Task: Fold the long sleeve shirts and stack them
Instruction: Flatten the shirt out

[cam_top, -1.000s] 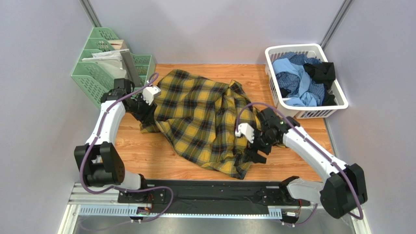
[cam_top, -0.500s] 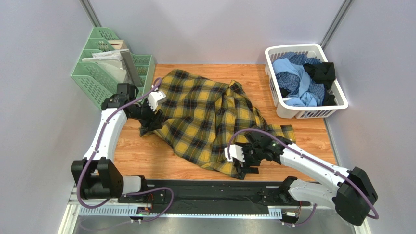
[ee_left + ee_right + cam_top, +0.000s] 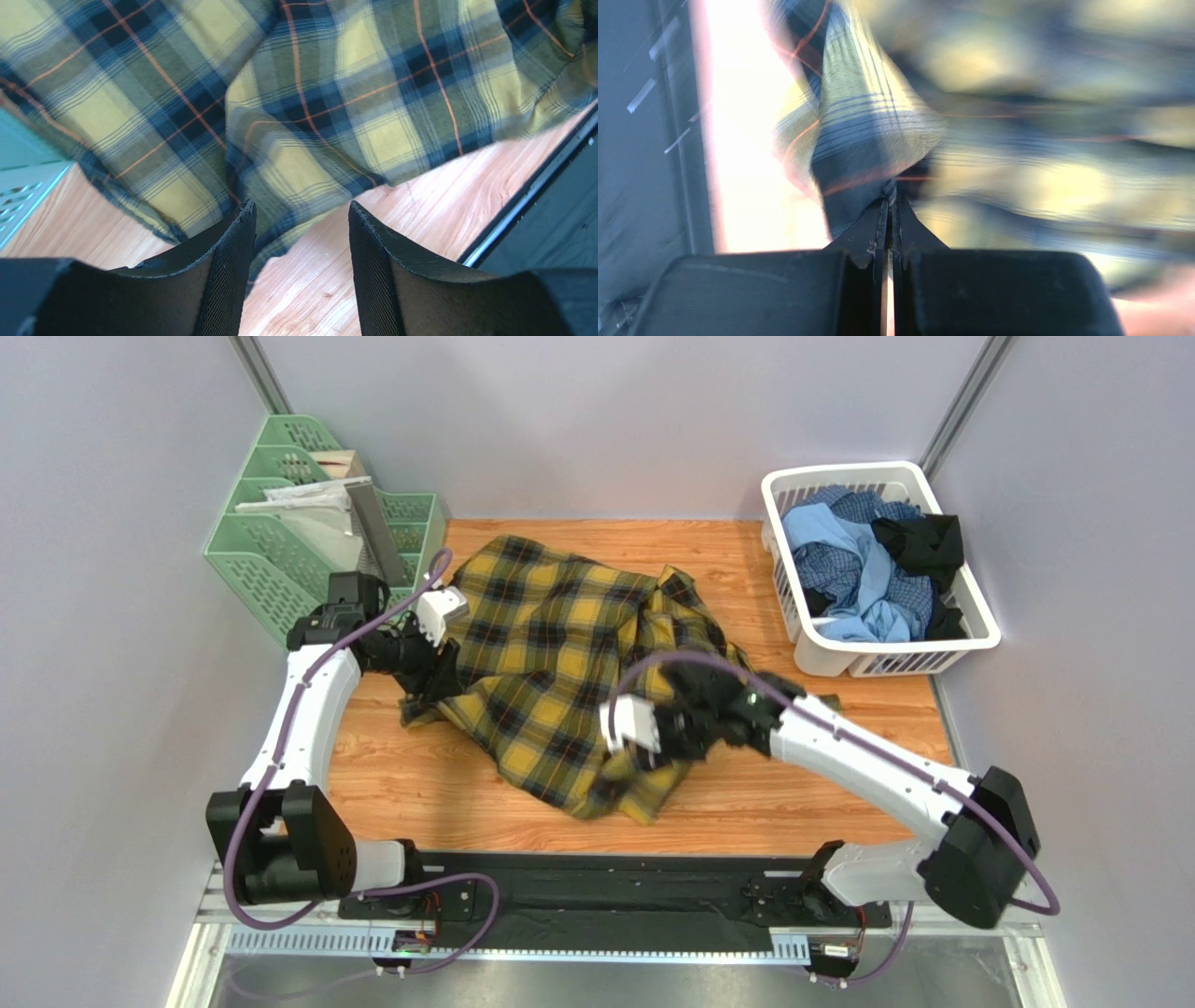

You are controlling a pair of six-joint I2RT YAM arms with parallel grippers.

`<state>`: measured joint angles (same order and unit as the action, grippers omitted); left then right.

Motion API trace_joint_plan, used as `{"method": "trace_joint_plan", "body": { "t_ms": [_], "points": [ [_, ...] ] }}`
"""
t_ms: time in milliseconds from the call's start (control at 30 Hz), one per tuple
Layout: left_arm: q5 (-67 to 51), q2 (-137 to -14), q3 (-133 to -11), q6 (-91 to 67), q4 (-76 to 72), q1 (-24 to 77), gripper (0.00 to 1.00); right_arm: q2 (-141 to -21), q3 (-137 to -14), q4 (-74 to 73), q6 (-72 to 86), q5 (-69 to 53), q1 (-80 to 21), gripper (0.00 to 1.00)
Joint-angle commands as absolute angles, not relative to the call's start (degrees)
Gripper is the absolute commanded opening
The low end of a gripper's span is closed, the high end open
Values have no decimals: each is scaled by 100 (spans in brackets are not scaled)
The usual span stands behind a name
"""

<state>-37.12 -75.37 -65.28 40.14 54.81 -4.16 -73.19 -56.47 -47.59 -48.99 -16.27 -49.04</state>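
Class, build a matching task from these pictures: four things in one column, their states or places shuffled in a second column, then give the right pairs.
Column one
1. left gripper
2. right gripper
3. white laundry basket
4. green file trays

Column two
A. holds crumpled shirts
B. open, at the edge of the plaid shirt
C. far left corner
D. shut on a pinch of plaid shirt

Pairs: 1-B; 2-D; 3-A; 4-C

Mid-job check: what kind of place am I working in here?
Probably a lab test cell, not a home: plain grey panel walls box in a wooden table, a metal rail runs along its near edge, and the laundry basket and green paper trays look like staged props.
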Motion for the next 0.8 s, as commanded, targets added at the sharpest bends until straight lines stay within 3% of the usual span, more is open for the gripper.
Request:
{"method": "trace_joint_plan", "body": {
  "t_ms": [0, 133, 167, 200, 233, 300, 333, 367, 400, 433, 533, 600, 767],
  "points": [
    [-3938, -7549, -6837, 3648, 5107, -606, 55, -8398, -8431, -4358, -4588, -2002, -3799, 0],
    [-3780, -7856, -7031, 3201, 4782, -633, 53, -11144, -11947, -4684, -4281, -1978, -3314, 0],
    [-3701, -7927, -7075, 3147, 4746, -642, 53, -11632, -12588, -5111, -4272, -1856, -3340, 6],
    [-3692, -7997, -7171, 3120, 4755, -650, 53, -12080, -14074, -5402, -4176, -1541, -3349, 16],
    [-3683, -8094, -7207, 3059, 4755, -659, 53, -12529, -14646, -5771, -3949, -1460, -3349, 46],
    [-3656, -8147, -7242, 3006, 4772, -677, 54, -13025, -15178, -6668, -3798, -1511, -3244, 59],
    [-3639, -8147, -7225, 2988, 4764, -703, 54, -12912, -14770, -6784, -3597, -1599, -3069, 66],
    [-3647, -8147, -7190, 2988, 4746, -694, 54, -12328, -14209, -6594, -3490, -1878, -2937, 67],
    [-3647, -8139, -7068, 2997, 4685, -703, 54, -11974, -13559, -6322, -3341, -2003, -2814, 66],
    [-3665, -8121, -6997, 3014, 4641, -694, 54, -11605, -12047, -6006, -3218, -2074, -2586, 66],
    [-3691, -8156, -6803, 3023, 4500, -703, 54, -10479, -10219, -5082, -2831, -2188, -2313, 58],
    [-3700, -8182, -6742, 3024, 4474, -694, 54, -10145, -9758, -5045, -2419, -2478, -2224, 51],
    [-3770, -8218, -6680, 2980, 4377, -703, 54, -10186, -8851, -4457, -1679, -2760, -2197, 50]
  ]
}}
